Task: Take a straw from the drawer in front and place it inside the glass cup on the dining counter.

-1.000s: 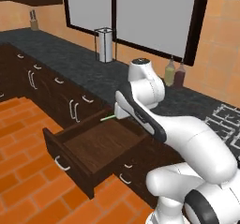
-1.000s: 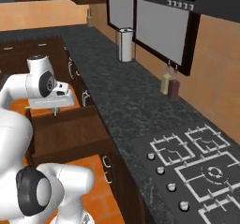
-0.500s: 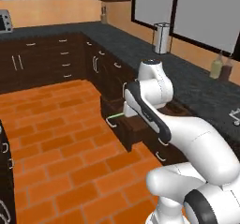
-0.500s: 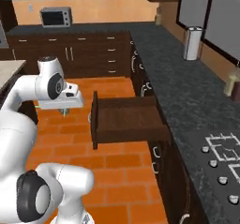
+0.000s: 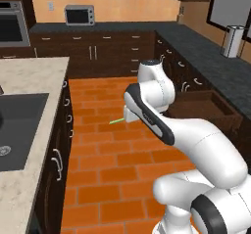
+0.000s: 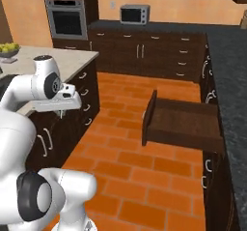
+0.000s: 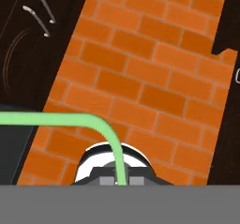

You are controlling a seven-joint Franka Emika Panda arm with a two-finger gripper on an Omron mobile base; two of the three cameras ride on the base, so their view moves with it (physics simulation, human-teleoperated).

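Tool jaws are closed on one thin light-green straw, which projects from the tool toward the light-beige marbled stone desk and is carried in the air above the orange brick floor. In the hand view the straw is seen bent, running from the closed tips up and then sideways to the picture edge, where it is cut off. One wide dark-brown wooden drawer is seen pulled out from the cabinet run under the black speckled desk, its front edge jutting into the aisle. Open floor lies between the drawer front and the stone desk. One dark sink basin is set in the stone desk; it is cut off at the left edge. The tool is seen at the end of the white arm in the right base view.
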